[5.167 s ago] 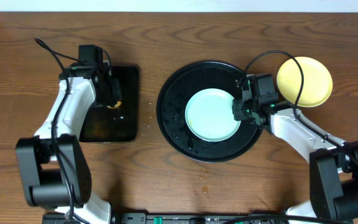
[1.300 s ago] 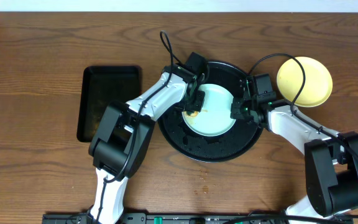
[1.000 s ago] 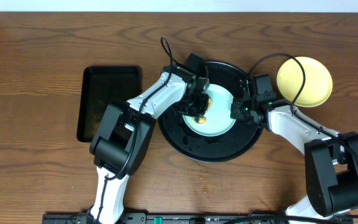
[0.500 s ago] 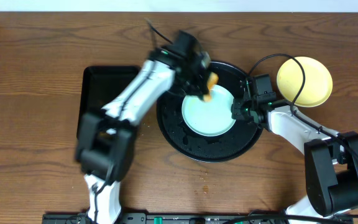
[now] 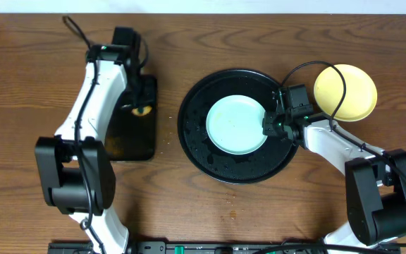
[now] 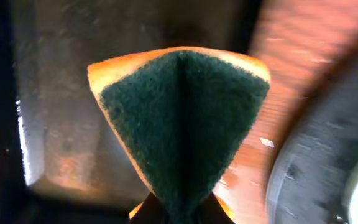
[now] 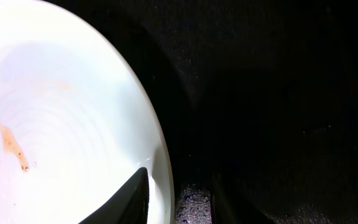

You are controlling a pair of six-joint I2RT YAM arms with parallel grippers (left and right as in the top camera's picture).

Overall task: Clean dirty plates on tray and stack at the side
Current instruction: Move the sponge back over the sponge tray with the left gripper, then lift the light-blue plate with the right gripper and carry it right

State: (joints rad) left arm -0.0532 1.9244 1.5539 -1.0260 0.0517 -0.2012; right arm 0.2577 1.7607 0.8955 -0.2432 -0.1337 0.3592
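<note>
One yellow plate [image 5: 345, 92] sits aside on the tabletop's [image 5: 34, 70] right side, while the pale plate [image 5: 236, 125] on the tray [image 5: 196, 144] looks faintly smeared, left gripper [image 5: 137, 100] clamping the sponge [image 6: 179, 124], right gripper [image 5: 267, 127] jaws apart.

plate [image 5: 236, 125] in tray [image 5: 203, 152] | second plate [image 5: 345, 92] right — rectangular tray [image 5: 144, 135] left

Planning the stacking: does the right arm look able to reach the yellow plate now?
Likely yes: the yellow plate lies uncovered close to the right hand; only its cable crosses above.
</note>
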